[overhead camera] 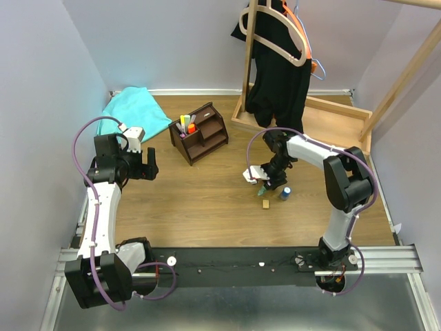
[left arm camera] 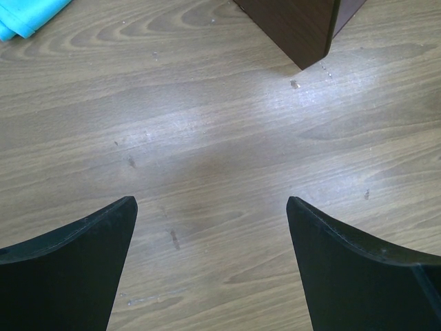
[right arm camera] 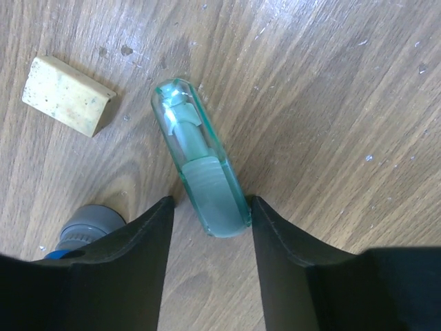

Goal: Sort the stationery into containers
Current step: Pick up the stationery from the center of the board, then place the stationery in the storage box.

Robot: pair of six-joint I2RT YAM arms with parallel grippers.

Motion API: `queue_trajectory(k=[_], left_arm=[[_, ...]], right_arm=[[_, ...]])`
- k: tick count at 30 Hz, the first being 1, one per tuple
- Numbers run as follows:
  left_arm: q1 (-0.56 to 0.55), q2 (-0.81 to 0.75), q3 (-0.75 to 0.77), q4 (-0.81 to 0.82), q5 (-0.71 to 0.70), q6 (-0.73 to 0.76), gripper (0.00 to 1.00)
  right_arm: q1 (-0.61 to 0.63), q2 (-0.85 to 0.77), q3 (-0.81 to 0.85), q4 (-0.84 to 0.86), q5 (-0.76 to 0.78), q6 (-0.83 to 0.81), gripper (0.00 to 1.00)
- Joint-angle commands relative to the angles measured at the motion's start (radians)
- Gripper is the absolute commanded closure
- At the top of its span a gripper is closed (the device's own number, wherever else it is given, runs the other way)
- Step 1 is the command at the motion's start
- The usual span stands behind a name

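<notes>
A pale green marker [right arm camera: 200, 158] lies on the wooden floor, its near end between the fingers of my right gripper [right arm camera: 210, 207]. The right finger touches it and a small gap shows on the left side, so the gripper is open around it. A tan block [right arm camera: 65, 95] lies just beyond, and a small blue cylinder [right arm camera: 83, 231] stands beside my left finger. From above, the right gripper [overhead camera: 267, 185] points down next to the block [overhead camera: 265, 203] and cylinder [overhead camera: 284, 193]. The dark brown organizer [overhead camera: 200, 133] holds coloured markers [overhead camera: 186, 125]. My left gripper [overhead camera: 147, 164] hangs wide open and holds nothing.
A teal cloth [overhead camera: 132, 110] lies at the back left corner. A light wooden tray base [overhead camera: 331, 114] with a coat rack and dark clothing stands at the back right. In the left wrist view, the organizer's corner [left arm camera: 296, 24] is just ahead of my left gripper [left arm camera: 210, 203].
</notes>
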Motion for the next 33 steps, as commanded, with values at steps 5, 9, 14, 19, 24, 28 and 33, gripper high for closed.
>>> queue_trajectory(k=[5, 9, 14, 19, 24, 28, 33], left_arm=[[0.01, 0.001, -0.023, 0.019, 0.031, -0.009, 0.01], [0.011, 0.0, -0.024, 0.02, 0.033, -0.009, 0.01], [0.011, 0.004, -0.023, 0.028, 0.033, -0.014, 0.01], [0.011, 0.004, -0.021, 0.045, 0.027, -0.024, 0.01], [0.011, 0.004, -0.027, 0.074, 0.024, -0.043, 0.01], [0.011, 0.006, -0.023, 0.083, 0.028, -0.06, 0.01], [0.011, 0.003, -0.017, 0.106, 0.028, -0.081, 0.01]], right_arm=[[0.025, 0.037, 0.001, 0.039, -0.038, 0.019, 0.48], [0.03, 0.039, -0.007, 0.039, -0.041, 0.039, 0.59], [0.033, 0.017, 0.044, 0.008, -0.092, 0.117, 0.7], [0.033, 0.005, 0.196, -0.007, -0.2, 0.41, 0.75], [0.041, 0.094, 0.413, 0.046, -0.243, 0.923, 0.85], [0.053, 0.137, 0.483, 0.097, -0.267, 1.145, 0.91], [0.083, 0.169, 0.496, 0.194, -0.165, 1.338, 0.99]])
